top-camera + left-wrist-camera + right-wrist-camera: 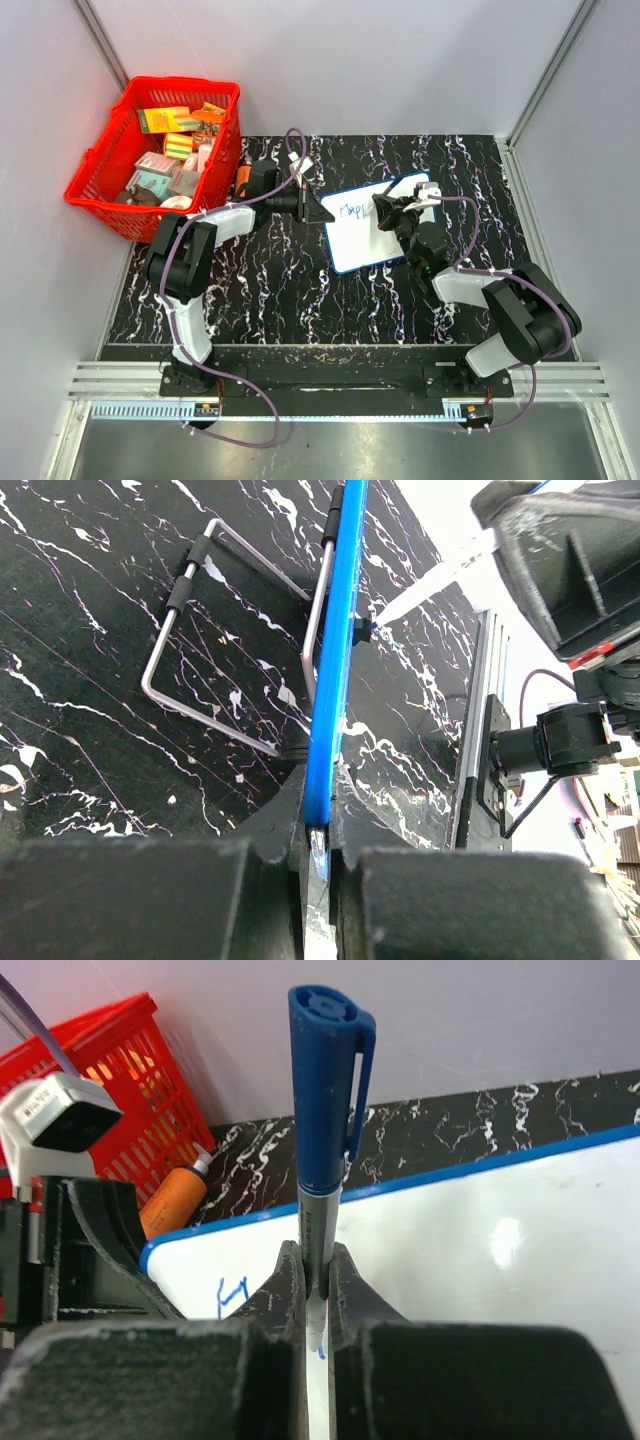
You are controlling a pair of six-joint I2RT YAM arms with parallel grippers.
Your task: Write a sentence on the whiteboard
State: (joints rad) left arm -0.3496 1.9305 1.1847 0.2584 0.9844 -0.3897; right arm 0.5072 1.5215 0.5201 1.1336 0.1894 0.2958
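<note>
The whiteboard (pixel 360 245), white with a blue rim, sits mid-table, propped on a wire stand (pixel 230 650). My left gripper (pixel 322 212) is shut on its left edge; the left wrist view shows the blue rim (pixel 335 660) edge-on, pinched between the fingers of that gripper (pixel 320 815). My right gripper (pixel 388 212) is shut on a grey marker (pixel 325 1110) with its blue cap on the back end. The marker's tip (pixel 385 622) is just off the board. Of the sentence, a few blue letters (pixel 352 210) stand at the board's upper left, with the first letter (pixel 232 1295) in the right wrist view.
A red basket (pixel 155 160) full of small boxes and packets stands at the table's back left corner. An orange tube (pixel 175 1200) lies between the basket and the board. Grey walls close in the table on three sides.
</note>
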